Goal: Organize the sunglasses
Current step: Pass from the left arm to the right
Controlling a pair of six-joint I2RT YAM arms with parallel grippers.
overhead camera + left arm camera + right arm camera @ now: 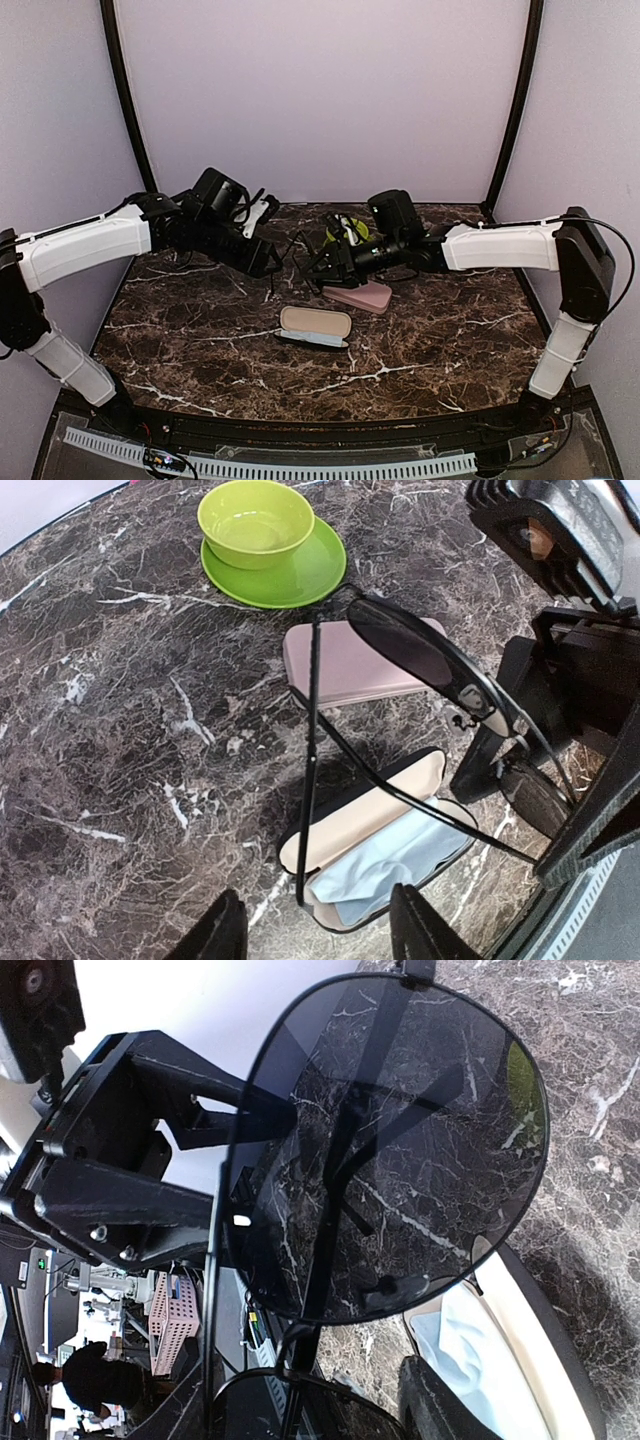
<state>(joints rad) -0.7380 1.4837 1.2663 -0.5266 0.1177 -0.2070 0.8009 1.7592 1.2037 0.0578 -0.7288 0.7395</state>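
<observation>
The black-framed sunglasses point(420, 650) point(295, 250) hang in the air over the table, temples unfolded, between the two grippers. My right gripper point(505, 730) is shut on the frame beside the lens, and the dark lens point(390, 1140) fills most of the right wrist view. My left gripper point(315, 910) is open. The tip of one temple point(305, 880) hangs between its fingers without touching them. Under the glasses lies the black hard case point(365, 815), lid open, with a light blue cloth point(400, 865) inside.
A closed pink case point(358, 296) lies just behind the open case point(315, 326). A green bowl on a green plate point(290, 575) stands further back. The dark marble table point(450, 340) ends at a rail along the near edge.
</observation>
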